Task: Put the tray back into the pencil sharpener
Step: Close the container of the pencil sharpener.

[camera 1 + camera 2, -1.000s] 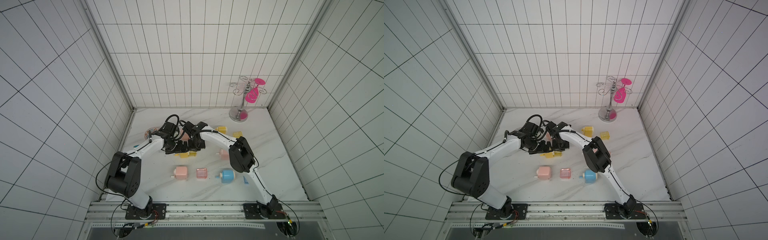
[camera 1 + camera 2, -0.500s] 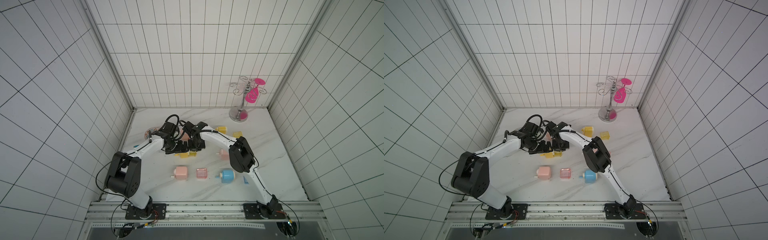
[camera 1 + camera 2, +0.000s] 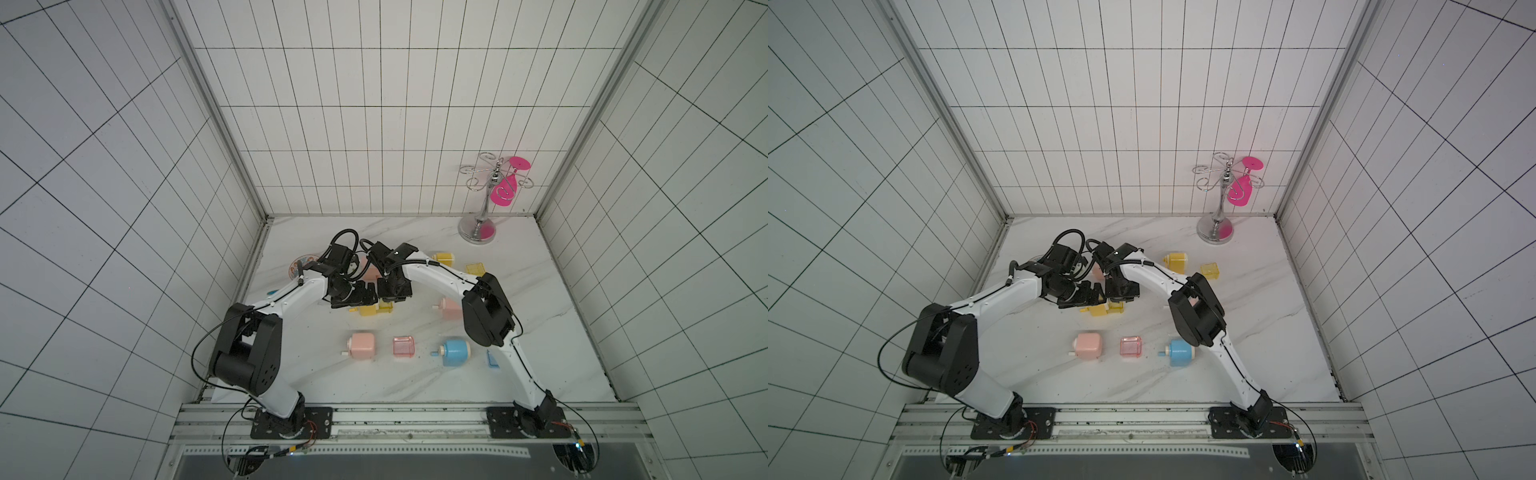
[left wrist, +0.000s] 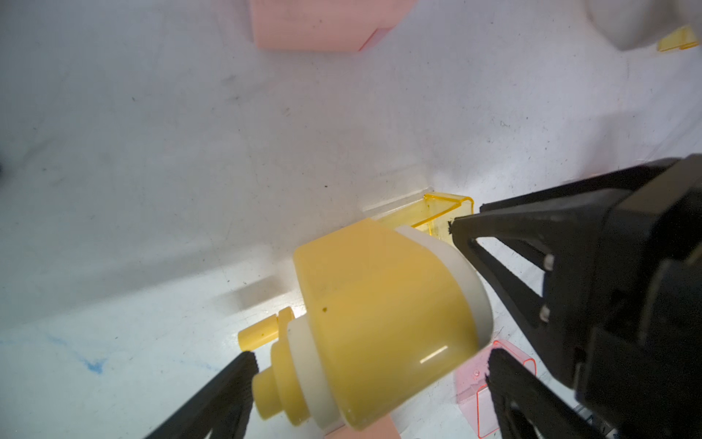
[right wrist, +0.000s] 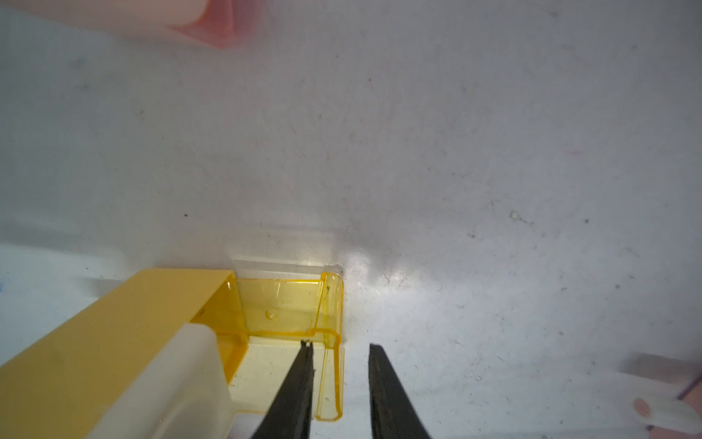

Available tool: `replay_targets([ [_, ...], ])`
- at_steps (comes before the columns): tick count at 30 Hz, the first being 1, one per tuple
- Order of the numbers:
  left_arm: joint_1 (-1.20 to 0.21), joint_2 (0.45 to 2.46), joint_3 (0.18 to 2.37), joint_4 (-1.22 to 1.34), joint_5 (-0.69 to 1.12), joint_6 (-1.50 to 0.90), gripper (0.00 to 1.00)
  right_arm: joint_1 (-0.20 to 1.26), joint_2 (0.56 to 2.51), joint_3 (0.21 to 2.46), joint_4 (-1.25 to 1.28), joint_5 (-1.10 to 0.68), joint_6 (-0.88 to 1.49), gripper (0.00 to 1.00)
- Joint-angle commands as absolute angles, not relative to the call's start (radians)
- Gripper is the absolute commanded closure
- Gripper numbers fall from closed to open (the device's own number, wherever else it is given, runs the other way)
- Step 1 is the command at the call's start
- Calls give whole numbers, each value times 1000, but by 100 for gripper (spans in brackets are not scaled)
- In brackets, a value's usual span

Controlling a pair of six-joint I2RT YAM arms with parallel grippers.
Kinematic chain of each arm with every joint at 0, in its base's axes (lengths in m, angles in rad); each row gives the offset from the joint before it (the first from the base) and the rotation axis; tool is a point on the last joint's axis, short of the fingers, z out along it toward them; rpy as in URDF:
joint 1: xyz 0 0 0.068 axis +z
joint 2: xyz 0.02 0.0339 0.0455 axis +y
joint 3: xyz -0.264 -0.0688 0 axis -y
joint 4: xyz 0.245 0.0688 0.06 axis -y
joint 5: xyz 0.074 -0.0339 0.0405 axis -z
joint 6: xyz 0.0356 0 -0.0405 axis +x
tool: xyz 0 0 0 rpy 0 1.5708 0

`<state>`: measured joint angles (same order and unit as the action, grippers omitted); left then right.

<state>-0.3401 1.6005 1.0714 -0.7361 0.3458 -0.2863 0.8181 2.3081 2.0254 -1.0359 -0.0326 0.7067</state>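
1 loose yel. tray (image 3: 1209,270), 1 tray (image 5: 281,308) in sharpener (image 5: 114,342)

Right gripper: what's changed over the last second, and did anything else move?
The right gripper has opened and let go of the yellow tray; its fingers now straddle the tray's end wall without pinching it. Unchanged: the tray sticks partly out of the yellow sharpener, the left gripper stays wide open around the sharpener, and nothing else has visibly moved.

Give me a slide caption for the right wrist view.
Right tool open astride the end wall of the yellow tray, which sits partly slid into the yellow pencil sharpener.
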Motion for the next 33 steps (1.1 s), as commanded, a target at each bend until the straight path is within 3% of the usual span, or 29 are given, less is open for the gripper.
replay_targets([
  [1,-344,1601,1088,-719,353,-275,3,815,2239,1985,-1025,-15,710,71],
  [6,-344,1601,1094,-723,352,-273,3,796,2185,1919,-996,-5,713,74],
  [13,-344,1605,1097,-724,354,-272,3,757,2161,1813,-930,-44,713,100],
  [33,-344,1616,1095,-712,363,-274,3,708,2155,1643,-665,-224,750,100],
])
